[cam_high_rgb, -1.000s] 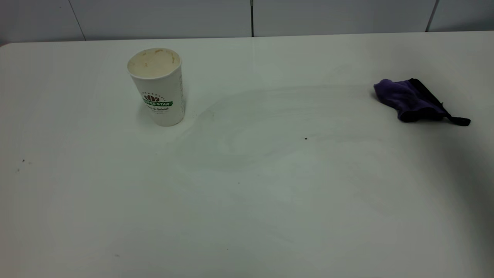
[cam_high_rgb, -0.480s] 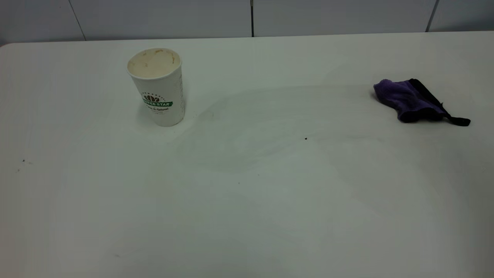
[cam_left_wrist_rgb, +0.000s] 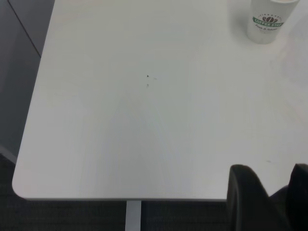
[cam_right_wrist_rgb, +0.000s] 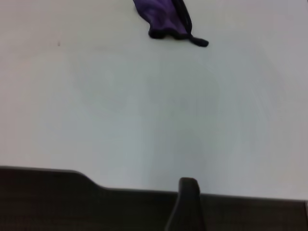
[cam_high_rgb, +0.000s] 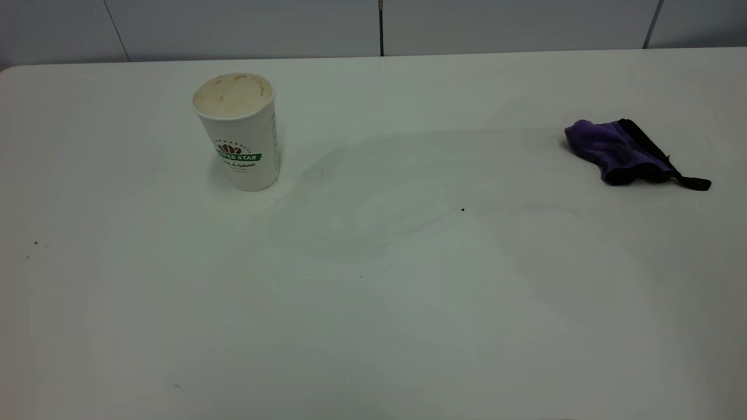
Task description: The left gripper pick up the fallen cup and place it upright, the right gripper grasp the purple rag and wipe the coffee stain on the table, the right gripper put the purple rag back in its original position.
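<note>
The cup point(cam_high_rgb: 239, 131) stands upright on the table point(cam_high_rgb: 408, 326) at the back left, cream-stained inside; it also shows in the left wrist view point(cam_left_wrist_rgb: 267, 21). The purple rag point(cam_high_rgb: 621, 150) lies crumpled at the right side with its black strap tail pointing right; it also shows in the right wrist view point(cam_right_wrist_rgb: 163, 18). No coffee stain shows, only faint wipe marks point(cam_high_rgb: 373, 198) between cup and rag. Neither arm is in the exterior view. My left gripper point(cam_left_wrist_rgb: 274, 192) is open and empty over the table's near edge. My right gripper point(cam_right_wrist_rgb: 248, 202) is open and empty at the near edge, far from the rag.
A tiny dark speck point(cam_high_rgb: 462, 209) lies mid-table and two more at the left point(cam_high_rgb: 35, 242). A grey panelled wall runs behind the table's far edge point(cam_high_rgb: 379, 55). The table's rounded corner point(cam_left_wrist_rgb: 21, 190) shows in the left wrist view.
A dark shadow over the table's right side has faded and drawn off to the right. The cup and rag have not moved.
</note>
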